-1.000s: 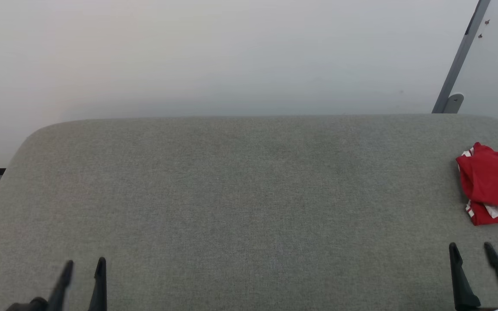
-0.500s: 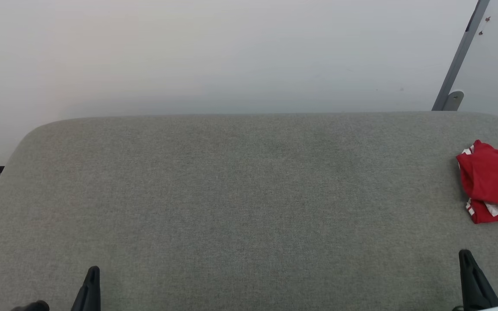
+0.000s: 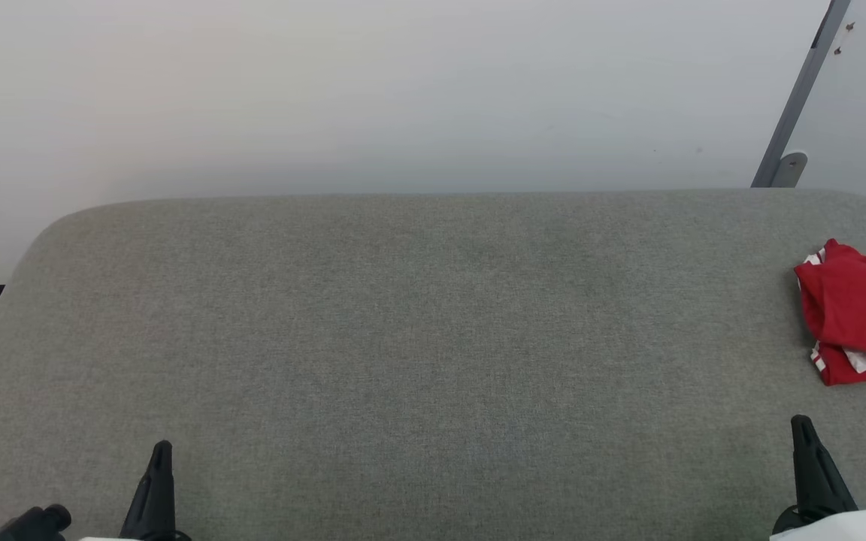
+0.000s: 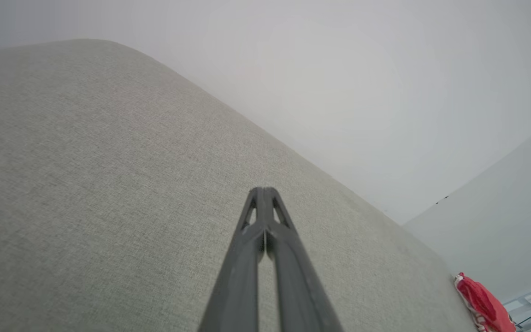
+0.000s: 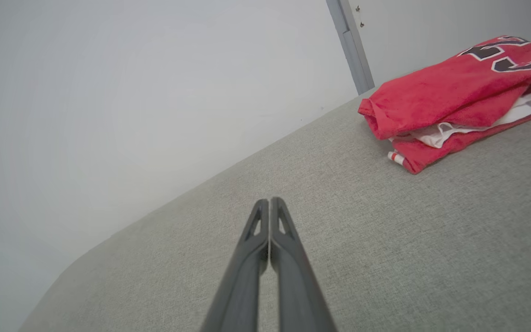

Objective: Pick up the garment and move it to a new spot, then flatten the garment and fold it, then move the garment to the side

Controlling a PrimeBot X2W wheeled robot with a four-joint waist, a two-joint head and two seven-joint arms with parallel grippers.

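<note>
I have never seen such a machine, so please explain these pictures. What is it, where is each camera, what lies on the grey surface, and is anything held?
It is a robot with two arms, each ending in a gripper: two dark fingers. The wide picture is from a camera on its head, looking down at a grey surface. There the left gripper shows at the lower left, the right gripper at the lower right. The other two pictures are from cameras on the wrists, each looking along its own fingers. Both grippers are shut and hold nothing. On the surface lies a red garment with white parts and black lettering, folded up far to the robot's right, apart from both grippers.
</note>
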